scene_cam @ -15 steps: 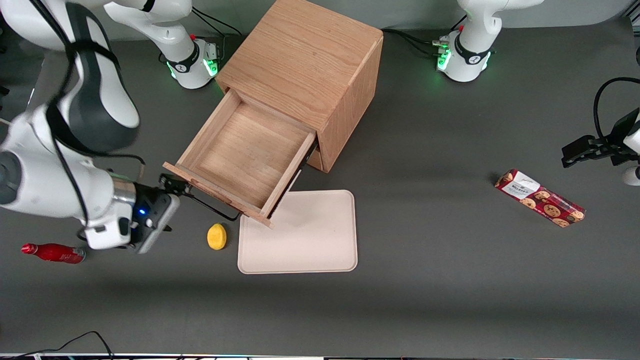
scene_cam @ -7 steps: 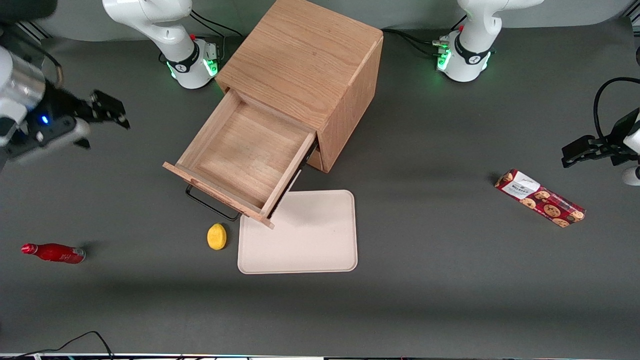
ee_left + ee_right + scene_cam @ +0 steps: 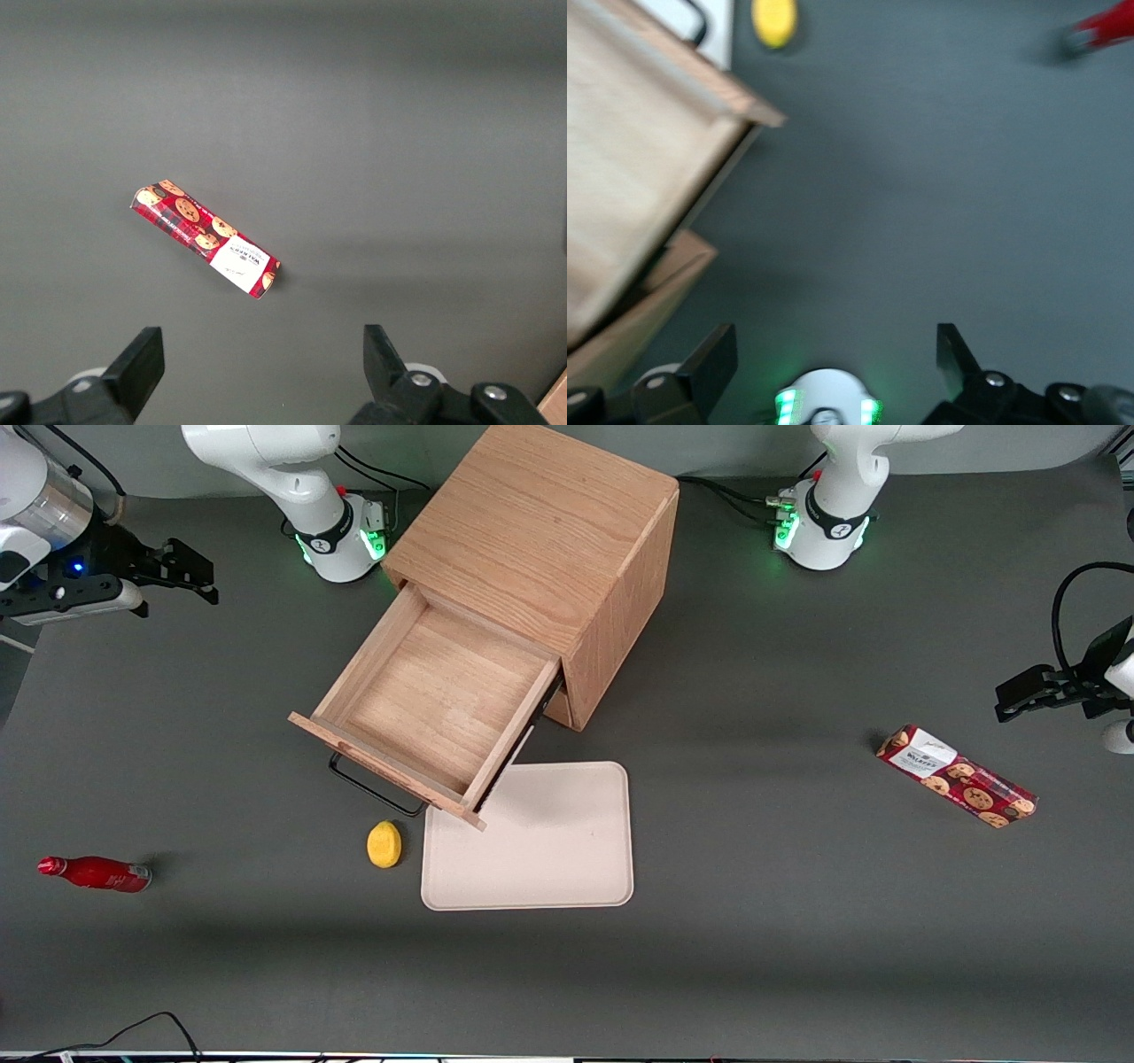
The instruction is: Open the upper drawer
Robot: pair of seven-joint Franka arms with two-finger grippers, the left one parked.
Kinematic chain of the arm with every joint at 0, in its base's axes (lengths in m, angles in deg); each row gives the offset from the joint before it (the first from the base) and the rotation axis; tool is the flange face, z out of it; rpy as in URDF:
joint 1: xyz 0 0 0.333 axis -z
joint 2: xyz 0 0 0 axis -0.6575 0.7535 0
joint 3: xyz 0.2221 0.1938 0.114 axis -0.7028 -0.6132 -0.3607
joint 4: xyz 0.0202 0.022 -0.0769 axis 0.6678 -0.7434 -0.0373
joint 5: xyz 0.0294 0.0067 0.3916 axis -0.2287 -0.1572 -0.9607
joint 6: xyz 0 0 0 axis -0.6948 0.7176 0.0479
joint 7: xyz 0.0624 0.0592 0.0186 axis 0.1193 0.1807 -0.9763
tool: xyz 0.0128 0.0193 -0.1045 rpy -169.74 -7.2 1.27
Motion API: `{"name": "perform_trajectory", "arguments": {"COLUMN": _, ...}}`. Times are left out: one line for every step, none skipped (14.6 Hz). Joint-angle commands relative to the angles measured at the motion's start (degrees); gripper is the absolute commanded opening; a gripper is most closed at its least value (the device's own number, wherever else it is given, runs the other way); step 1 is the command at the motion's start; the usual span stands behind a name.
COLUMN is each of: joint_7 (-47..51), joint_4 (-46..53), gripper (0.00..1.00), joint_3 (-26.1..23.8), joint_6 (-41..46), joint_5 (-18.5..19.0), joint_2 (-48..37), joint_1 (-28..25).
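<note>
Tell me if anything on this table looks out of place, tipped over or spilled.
One thing: the red bottle lies on its side toward the working arm's end, though nothing has spilled. The upper drawer stands pulled out and empty, overhanging the tray. The gripper hangs open, clear of the cabinet.

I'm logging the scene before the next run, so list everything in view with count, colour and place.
cabinet: one, light oak, mid-table.
upper drawer: one, light oak with black bar handle, pulled out, empty.
tray: one, cream, in front of the cabinet, one corner under the drawer.
lemon: one, yellow, beside the tray.
bottle: one, red, lying toward the working arm's end.
cookie box: one, red, toward the parked arm's end.
grippers: two, black, open, raised clear of the drawer.
</note>
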Motion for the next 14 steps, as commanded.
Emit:
{"name": "perform_trajectory", "arguments": {"joint_7": 1.7, "joint_4": 5.8, "gripper": 1.00, "joint_3": 0.0, "joint_6": 0.8, "joint_5": 3.4, "joint_2": 4.6, "joint_1": -0.9}}
{"name": "perform_trajectory", "arguments": {"joint_7": 2.4, "joint_4": 5.9, "gripper": 1.00, "joint_3": -0.1, "joint_6": 2.2, "joint_5": 2.9, "joint_2": 4.5, "joint_1": -0.9}}
{"name": "perform_trajectory", "arguments": {"joint_7": 2.6, "joint_4": 5.7, "gripper": 1.00, "joint_3": 0.0, "joint_6": 2.3, "joint_5": 1.7, "joint_2": 4.2, "joint_1": -0.9}}
{"name": "perform_trajectory", "arguments": {"joint_7": 3.2, "joint_4": 5.7, "gripper": 1.00, "joint_3": 0.3, "joint_6": 2.1, "joint_5": 0.0, "joint_2": 4.0, "joint_1": -0.8}}
{"name": "perform_trajectory", "arguments": {"joint_7": 4.9, "joint_4": 5.7, "gripper": 1.00, "joint_3": 0.4, "joint_6": 2.1, "joint_5": -2.1, "joint_2": 3.6, "joint_1": -0.7}}
{"name": "perform_trajectory", "arguments": {"joint_7": 8.3, "joint_4": 5.5, "gripper": 1.00, "joint_3": 0.3, "joint_6": 1.7, "joint_5": -3.2, "joint_2": 3.1, "joint_1": -0.8}}
{"name": "perform_trajectory", "arguments": {"joint_7": 11.6, "joint_4": 5.4, "gripper": 1.00, "joint_3": -0.2, "joint_6": 1.6, "joint_5": -3.4, "joint_2": 3.0, "joint_1": -0.9}}
{"name": "perform_trajectory", "arguments": {"joint_7": 12.2, "joint_4": 5.3, "gripper": 1.00, "joint_3": -0.4, "joint_6": 1.2, "joint_5": -3.6, "joint_2": 2.9, "joint_1": -0.9}}
{"name": "perform_trajectory", "arguments": {"joint_7": 12.0, "joint_4": 5.3, "gripper": 1.00, "joint_3": -0.1, "joint_6": 1.1, "joint_5": -4.7, "joint_2": 3.0, "joint_1": -0.9}}
{"name": "perform_trajectory", "arguments": {"joint_7": 11.9, "joint_4": 5.9, "gripper": 1.00, "joint_3": 0.2, "joint_6": 1.3, "joint_5": -4.9, "joint_2": 3.5, "joint_1": -0.8}}
{"name": "perform_trajectory", "arguments": {"joint_7": 12.4, "joint_4": 7.3, "gripper": 1.00, "joint_3": 0.2, "joint_6": 1.8, "joint_5": -4.8, "joint_2": 4.2, "joint_1": -0.9}}
{"name": "perform_trajectory", "arguments": {"joint_7": 12.5, "joint_4": 8.2, "gripper": 1.00, "joint_3": 0.2, "joint_6": 1.9, "joint_5": -4.8, "joint_2": 4.8, "joint_1": -0.9}}
{"name": "perform_trajectory", "arguments": {"joint_7": 12.5, "joint_4": 9.0, "gripper": 1.00, "joint_3": 0.0, "joint_6": 1.9, "joint_5": -4.8, "joint_2": 5.4, "joint_1": -0.9}}
{"name": "perform_trajectory", "arguments": {"joint_7": 12.0, "joint_4": 9.6, "gripper": 1.00, "joint_3": 0.3, "joint_6": 2.2, "joint_5": -5.0, "joint_2": 6.1, "joint_1": -0.8}}
